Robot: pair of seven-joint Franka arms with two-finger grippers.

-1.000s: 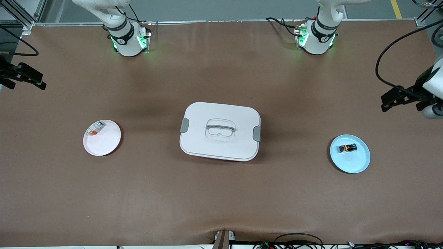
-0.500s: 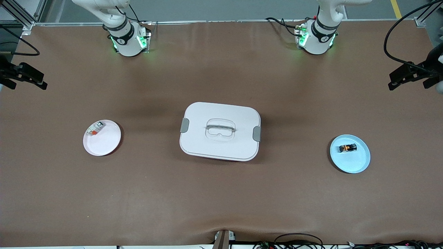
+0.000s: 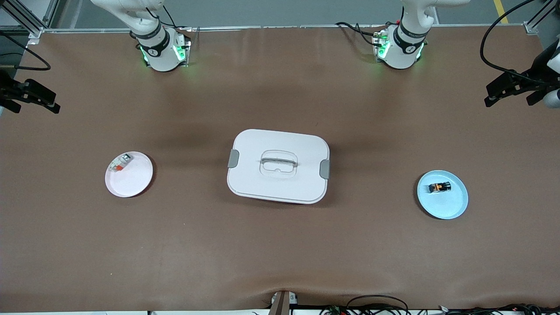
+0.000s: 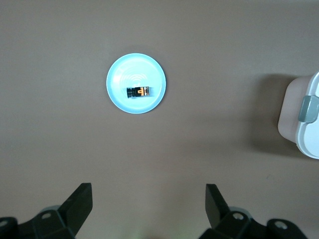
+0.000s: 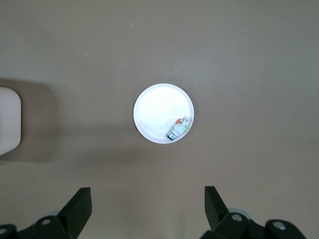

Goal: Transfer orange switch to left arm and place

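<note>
A black battery-like piece with orange marks [image 3: 439, 187] lies on a light blue plate [image 3: 455, 205] toward the left arm's end of the table; it also shows in the left wrist view [image 4: 139, 91]. The white box [image 3: 278, 165] with grey latches stands at the table's middle. My left gripper [image 3: 501, 89] is open and empty, high over the table's edge at the left arm's end; its own view [image 4: 148, 199] shows the jaws wide apart. My right gripper [image 3: 39, 97] is open and empty, high over the table's edge at the right arm's end, jaws wide apart in its own view [image 5: 147, 201].
A white plate [image 3: 133, 181] toward the right arm's end holds the orange switch, a small white piece with a red-orange end [image 3: 119, 162], also in the right wrist view [image 5: 179, 128]. The box's edge shows in both wrist views, left [image 4: 301, 119] and right [image 5: 9, 119]. Cables lie along the table's front edge.
My left gripper has moved along the table's end toward the bases' side, staying open. The right gripper has barely moved. The switch, plates and box have not moved.
</note>
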